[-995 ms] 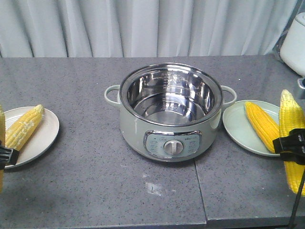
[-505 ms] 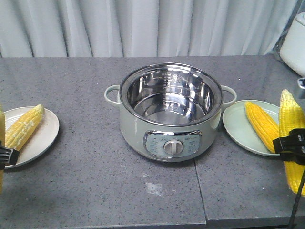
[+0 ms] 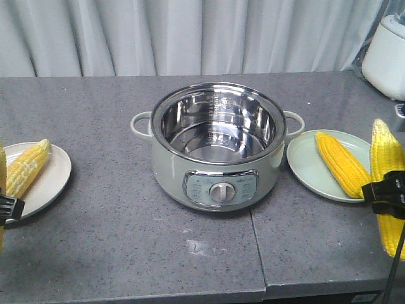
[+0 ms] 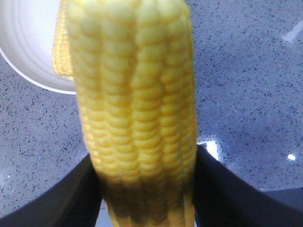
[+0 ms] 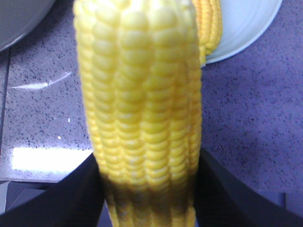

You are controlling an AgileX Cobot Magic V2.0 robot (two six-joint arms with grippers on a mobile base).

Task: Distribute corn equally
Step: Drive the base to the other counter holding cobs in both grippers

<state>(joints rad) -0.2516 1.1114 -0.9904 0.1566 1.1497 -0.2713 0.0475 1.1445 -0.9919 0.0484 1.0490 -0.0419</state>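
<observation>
Each gripper grips one yellow corn cob. At the front view's left edge my left gripper (image 3: 6, 208) is shut on a cob (image 4: 137, 109) that stands upright just in front of a white plate (image 3: 54, 183). That plate carries another cob (image 3: 28, 168). At the right edge my right gripper (image 3: 386, 199) is shut on an upright cob (image 3: 387, 171), close beside a pale green plate (image 3: 310, 171). A deeper yellow cob (image 3: 342, 163) lies on this plate. In both wrist views black fingers press the cobs' sides (image 4: 147, 189) (image 5: 149, 189).
An empty steel-lined electric pot (image 3: 215, 145) with two side handles and a front dial stands mid-table between the plates. A white appliance (image 3: 387, 57) sits at the far right corner. A seam (image 3: 256, 240) runs through the grey tabletop near the front edge.
In the front view the pot, both plates and the white appliance have shifted slightly left. Both grippers stay at the same spots in the frame, each still shut on its cob.
</observation>
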